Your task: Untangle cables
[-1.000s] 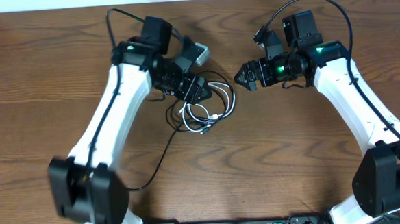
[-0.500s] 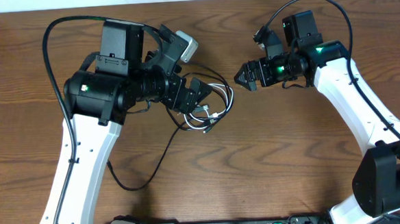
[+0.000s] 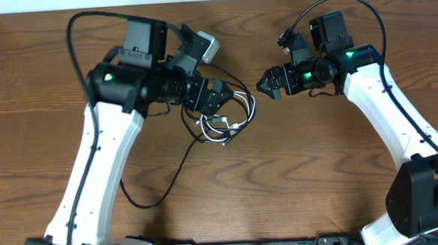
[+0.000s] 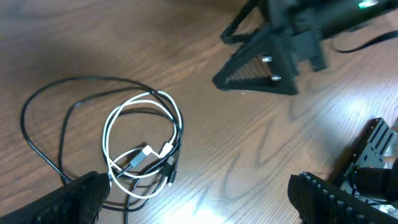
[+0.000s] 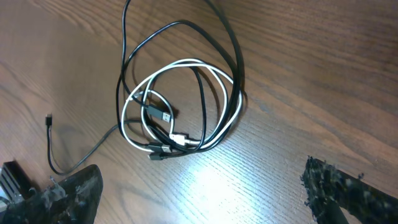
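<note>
Brown wooden worktop [image 3: 297,186], two arms reaching in from the near edge.

Cables: the white cable [image 3: 243,115] and the black cable [image 3: 193,136] lay together in one loose coil flat on the worktop, between the two arms and closer to the left arm [image 3: 104,151]. From the right wrist, the white cable [image 5: 186,62] made a couple of round loops. The black cable [image 5: 233,43] looped wider around and across them, crossing at several points. The small plugs sat bunched inside the coil toward its lower edge. One black tail ran out of the coil across bare wood and ended in a small plug.

Left jaws: spread wide, gripping nothing. In the overhead view they hung right at the coil's upper left edge. The left wrist view showed the white cable [image 4: 140,99] and black cable [image 4: 37,99] lying on the wood beyond the tips. Whether a tip touched a strand, could not tell.

Right jaws: spread wide, gripping nothing. They sat well apart from the coil on its right side, pointed toward it. The right arm [image 3: 383,106] stretched back to the near right corner.
</note>
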Controlling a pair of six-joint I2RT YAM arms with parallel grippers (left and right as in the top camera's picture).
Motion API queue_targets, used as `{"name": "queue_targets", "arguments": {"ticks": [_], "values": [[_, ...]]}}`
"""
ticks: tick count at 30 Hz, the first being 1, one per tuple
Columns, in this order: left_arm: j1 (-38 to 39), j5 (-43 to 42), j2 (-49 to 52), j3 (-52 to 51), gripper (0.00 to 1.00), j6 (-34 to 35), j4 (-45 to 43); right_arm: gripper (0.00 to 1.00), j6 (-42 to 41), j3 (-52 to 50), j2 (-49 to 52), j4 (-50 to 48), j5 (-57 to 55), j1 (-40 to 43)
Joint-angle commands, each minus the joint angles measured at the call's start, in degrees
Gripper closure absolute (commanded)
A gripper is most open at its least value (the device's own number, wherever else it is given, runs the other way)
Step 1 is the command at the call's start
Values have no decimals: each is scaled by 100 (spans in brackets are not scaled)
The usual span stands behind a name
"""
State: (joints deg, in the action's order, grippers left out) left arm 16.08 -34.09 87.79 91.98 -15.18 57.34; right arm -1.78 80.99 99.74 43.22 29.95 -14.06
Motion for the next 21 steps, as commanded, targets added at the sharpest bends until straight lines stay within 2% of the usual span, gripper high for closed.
{"name": "queue_targets", "arguments": {"ticks": [1, 10, 14, 21], "values": [[-2, 74, 348, 35, 3, 26, -24, 1, 57, 0, 39, 2, -2, -28], [-4, 385, 1123, 35, 3, -87, -48, 1, 26, 0, 39, 2, 24, -28], [-4, 525, 1504, 35, 3, -234, -46, 1, -317, 0, 39, 201, 57, -28], [-212, 898, 2050, 20, 4, -166, 81, 1, -219, 0, 39, 317, 13, -22]]}}
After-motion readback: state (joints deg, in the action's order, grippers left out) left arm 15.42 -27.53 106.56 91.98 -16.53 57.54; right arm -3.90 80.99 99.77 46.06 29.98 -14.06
